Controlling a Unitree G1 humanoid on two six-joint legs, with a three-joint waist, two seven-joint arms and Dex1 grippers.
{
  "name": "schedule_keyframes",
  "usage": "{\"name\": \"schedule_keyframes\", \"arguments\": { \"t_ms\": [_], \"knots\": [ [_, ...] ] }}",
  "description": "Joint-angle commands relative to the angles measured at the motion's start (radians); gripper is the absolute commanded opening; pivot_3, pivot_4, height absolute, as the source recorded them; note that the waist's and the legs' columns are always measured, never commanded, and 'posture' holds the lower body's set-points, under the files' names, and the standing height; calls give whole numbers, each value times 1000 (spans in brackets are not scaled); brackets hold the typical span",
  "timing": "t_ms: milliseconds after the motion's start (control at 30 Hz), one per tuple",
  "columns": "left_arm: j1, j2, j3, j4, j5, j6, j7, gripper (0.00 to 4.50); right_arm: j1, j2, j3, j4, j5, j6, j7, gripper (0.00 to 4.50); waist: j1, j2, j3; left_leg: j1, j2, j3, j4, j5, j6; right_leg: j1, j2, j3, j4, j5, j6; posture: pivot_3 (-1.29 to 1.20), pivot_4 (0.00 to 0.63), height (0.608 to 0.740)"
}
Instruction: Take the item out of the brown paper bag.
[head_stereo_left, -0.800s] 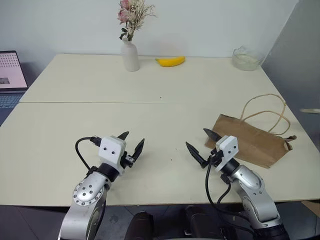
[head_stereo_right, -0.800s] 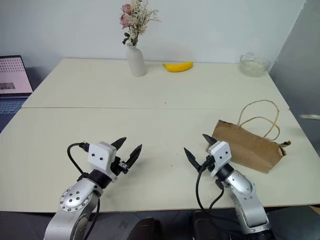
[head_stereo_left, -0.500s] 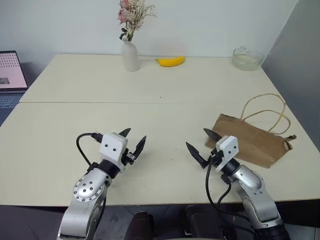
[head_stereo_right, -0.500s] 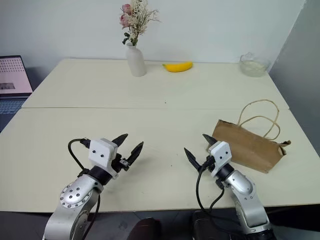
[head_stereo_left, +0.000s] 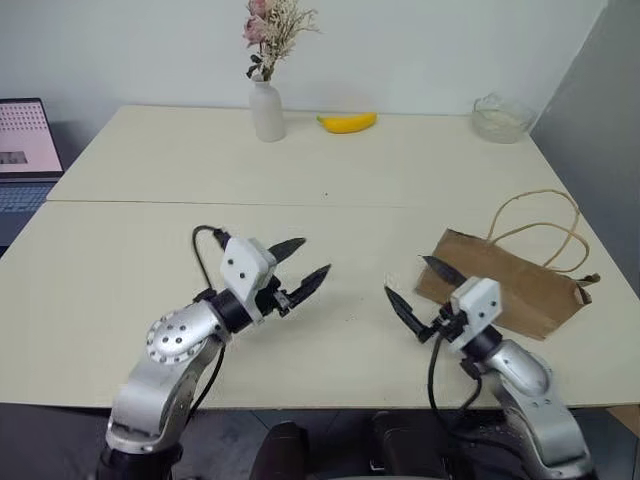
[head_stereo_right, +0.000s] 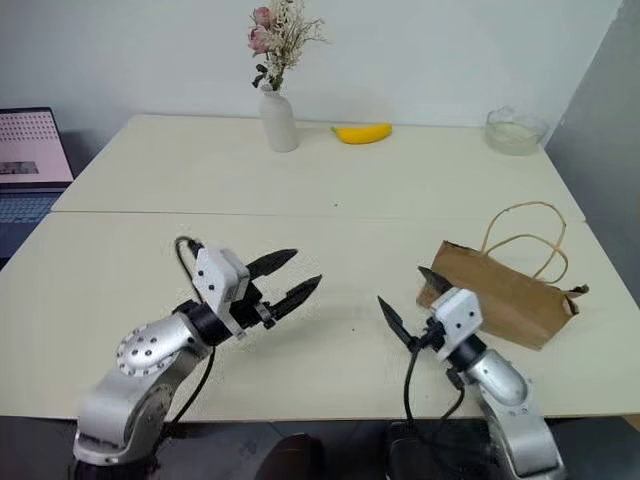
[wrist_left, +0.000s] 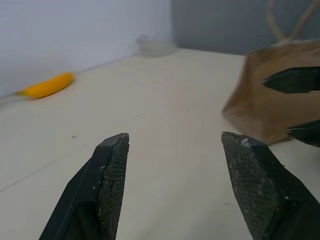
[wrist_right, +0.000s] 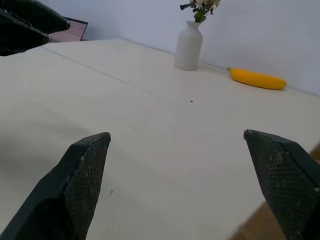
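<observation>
The tabletop (head_stereo_left: 150, 250) is carrying the brown paper bag (head_stereo_left: 510, 285) at the right of the head views, lying on its side with its cord handles looping up toward the right edge; it is sitting where it sat a moment ago, allowing for a small shift of the camera. The item is not showing anywhere, so it is presumably inside the bag, though that is a judgement. Along the far edge in the upper part of the frame a white vase (head_stereo_left: 267, 110) of dried flowers, a banana (head_stereo_left: 347, 122) and a glass bowl (head_stereo_left: 499, 118) are standing well apart from the bag. What is changing is the left gripper (head_stereo_left: 300, 268): it is swinging up and across toward the centre of the frame and toward the bag, its fingers spread partway and holding nothing. The right gripper (head_stereo_left: 412, 290) is hanging just beside the bag's near end with hardly any change, its fingers spread wide and empty. The robot appears to be setting up a two-handed approach; nothing is gripped yet.
</observation>
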Motion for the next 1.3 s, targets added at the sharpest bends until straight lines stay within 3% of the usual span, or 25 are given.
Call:
{"name": "schedule_keyframes", "arguments": {
  "t_ms": [33,233,400,900,1033,1300],
  "knots": [
    [-83,45,-50,-5,-89,58,-121,3081,128,-69,-145,-182,68,88,6,4500,0,0,0,0,0,0,0,0,0,0,0,0,0,0,0,0,150,740],
    [-185,75,-97,38,-139,70,-237,3081,293,-145,-443,-321,267,238,15,4500,-6,1,0,2,0,0,1,0,0,2,0,1,1,-1,-1,0,150,740],
    [-240,72,-126,49,-145,82,-273,3081,278,-161,-656,-302,412,326,-42,4500,-7,1,0,2,0,0,0,0,0,2,1,1,1,-1,-1,0,150,740],
    [-202,79,-147,45,-140,35,-326,3081,-96,-389,-695,-71,542,692,-183,4500,-4,1,0,1,-1,-1,0,0,0,2,1,1,-1,-1,-1,0,150,740],
    [-218,90,-152,63,-133,16,-362,3131,-164,-418,-692,-34,545,758,-202,3575,-4,1,1,0,-2,-1,-1,0,0,1,1,1,-1,2,4,0,150,740],
    [-226,105,-139,59,-139,18,-385,3131,-239,-398,-704,-83,641,864,-246,587,-5,1,1,0,-1,-1,0,0,0,1,1,1,-1,2,4,0,150,740]
  ]
}}
